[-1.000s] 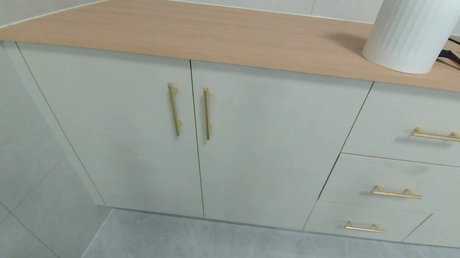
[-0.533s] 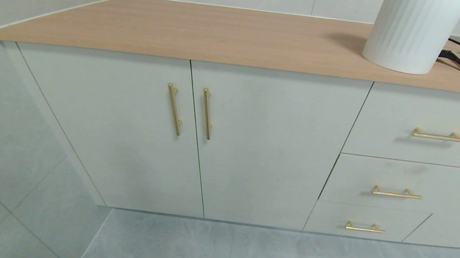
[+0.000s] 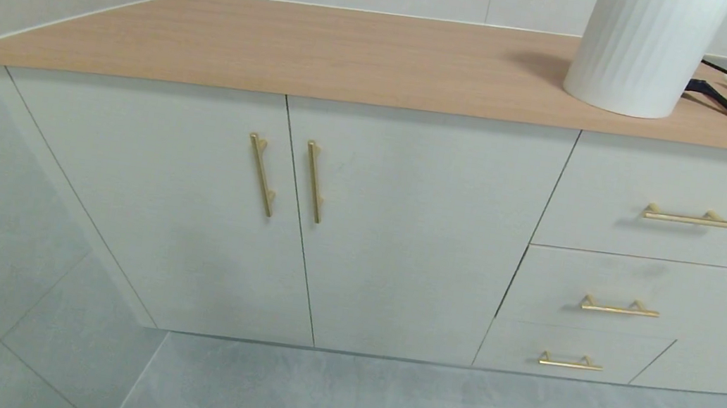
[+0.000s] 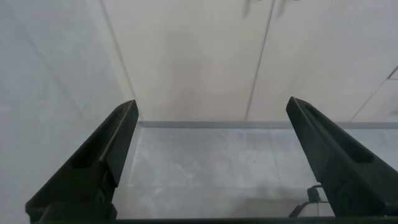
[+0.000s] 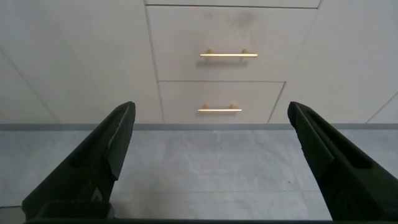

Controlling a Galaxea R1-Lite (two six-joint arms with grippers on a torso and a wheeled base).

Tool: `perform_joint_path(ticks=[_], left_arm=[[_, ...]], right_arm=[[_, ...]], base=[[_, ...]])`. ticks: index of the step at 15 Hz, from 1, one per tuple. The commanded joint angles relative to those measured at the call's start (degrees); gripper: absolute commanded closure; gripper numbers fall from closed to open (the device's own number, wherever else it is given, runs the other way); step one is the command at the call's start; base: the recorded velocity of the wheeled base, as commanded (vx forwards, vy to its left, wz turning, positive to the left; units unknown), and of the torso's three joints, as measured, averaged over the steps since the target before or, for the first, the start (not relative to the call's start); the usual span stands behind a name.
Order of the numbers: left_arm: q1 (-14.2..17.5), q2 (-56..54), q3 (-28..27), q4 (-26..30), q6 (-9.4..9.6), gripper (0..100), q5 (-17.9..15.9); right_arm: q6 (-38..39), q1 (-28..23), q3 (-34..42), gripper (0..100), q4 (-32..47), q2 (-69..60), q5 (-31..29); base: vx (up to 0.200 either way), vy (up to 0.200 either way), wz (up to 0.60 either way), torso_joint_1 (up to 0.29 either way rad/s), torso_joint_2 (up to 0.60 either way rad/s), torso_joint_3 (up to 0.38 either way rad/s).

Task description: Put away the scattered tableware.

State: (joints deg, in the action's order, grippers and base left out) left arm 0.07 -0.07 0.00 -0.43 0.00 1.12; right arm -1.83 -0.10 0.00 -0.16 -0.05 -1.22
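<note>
Camera shift only: wooden countertop [image 3: 286, 44], white vessel [image 3: 641, 51], perhaps utensils [image 3: 723, 101].

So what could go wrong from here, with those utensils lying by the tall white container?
The utensils lie close beside the tall white container, so reaching for them might knock it. The open left gripper and right gripper hang low before the cabinet, so lifting them could clip the countertop edge.
</note>
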Motion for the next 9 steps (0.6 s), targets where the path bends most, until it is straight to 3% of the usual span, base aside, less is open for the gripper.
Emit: perform_joint_path(ticks=[1,9], left_arm=[[0.0,0.1,0.0,0.0,0.0,0,0.0],[0.0,0.1,0.0,0.0,0.0,0,0.0]], right_arm=[[0.0,0.0,0.0,0,0.0,0.1,0.0],[0.2,0.0,0.0,0,0.0,0.1,0.0]], base=[[0.0,-0.2,0.0,0.002,0.0,-0.002],[0.0,-0.2,0.0,0.002,0.0,0.004]])
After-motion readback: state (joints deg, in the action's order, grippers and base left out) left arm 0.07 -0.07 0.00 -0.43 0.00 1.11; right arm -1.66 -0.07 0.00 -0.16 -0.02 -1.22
